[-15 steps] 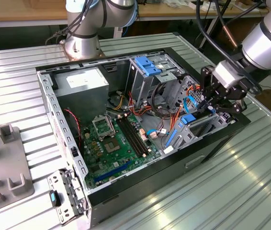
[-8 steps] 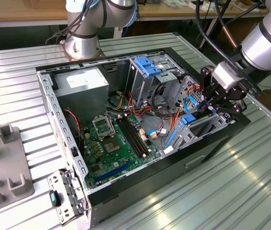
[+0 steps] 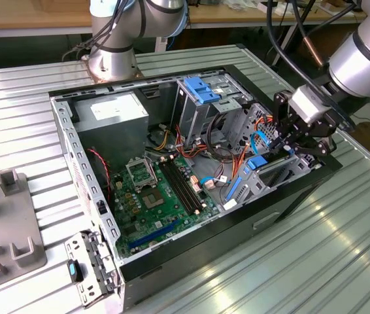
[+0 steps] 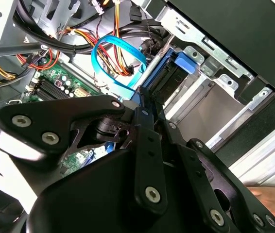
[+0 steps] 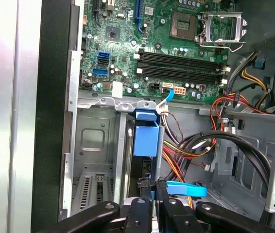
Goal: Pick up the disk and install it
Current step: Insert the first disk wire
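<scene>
In the exterior view the whole open computer case (image 3: pixel 87 176) lay on a ribbed metal table (image 3: pixel 21 98), with the green motherboard (image 3: pixel 159 196) on its floor; the arm (image 3: pixel 368 59) reached in from beyond the motherboard on the exterior view's right; the grey power supply (image 3: pixel 110 111) sat past the motherboard's far end, and a grey fixture (image 3: pixel 8 222) stood outside the case, well apart from the motherboard; only part of that surrounding layout appeared in the wrist views. The first wrist view looked along the drive bay (image 5: pixel 96 160) just beside the motherboard (image 5: pixel 176 58) and showed the bay's grey metal walls and slots, plus black, red and yellow cables (image 5: pixel 200 145) to one side; the second wrist view looked past the black linkage and showed a looped thin blue data cable (image 4: pixel 113 48) between the linkage and the motherboard (image 4: pixel 55 85).

The gripper (image 3: pixel 288 152) hung over the drive bay beside the motherboard; in both wrist views its fingers (image 5: pixel 140 204) stood almost together, with only a narrow gap between them; they were clamped on the edge of the disk (image 5: pixel 145 138), which stood upright and edge-on. The disk (image 3: pixel 258 163) sat partly down in the bay, its blue carrier end nearest the motherboard; in the second wrist view the gripper (image 4: pixel 141 103) met the disk (image 4: pixel 183 62) at its near end.
</scene>
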`<control>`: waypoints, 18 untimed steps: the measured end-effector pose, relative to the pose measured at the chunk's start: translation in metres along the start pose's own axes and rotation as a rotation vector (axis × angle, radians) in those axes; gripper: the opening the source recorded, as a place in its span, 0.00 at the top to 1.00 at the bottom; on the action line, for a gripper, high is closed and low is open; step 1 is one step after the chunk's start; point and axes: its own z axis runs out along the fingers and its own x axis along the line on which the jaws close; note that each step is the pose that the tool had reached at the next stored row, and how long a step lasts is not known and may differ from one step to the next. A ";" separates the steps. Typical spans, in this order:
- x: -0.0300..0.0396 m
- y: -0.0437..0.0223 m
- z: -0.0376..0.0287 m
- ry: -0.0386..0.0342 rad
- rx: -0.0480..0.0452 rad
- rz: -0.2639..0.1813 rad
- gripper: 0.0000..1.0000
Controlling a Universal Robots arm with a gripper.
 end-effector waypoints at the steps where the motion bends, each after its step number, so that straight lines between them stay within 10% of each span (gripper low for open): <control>1: 0.0004 0.0000 0.0003 0.0006 0.0018 0.000 0.84; 18: 0.0014 0.0039 0.0005 -0.0008 0.0083 -0.001 0.84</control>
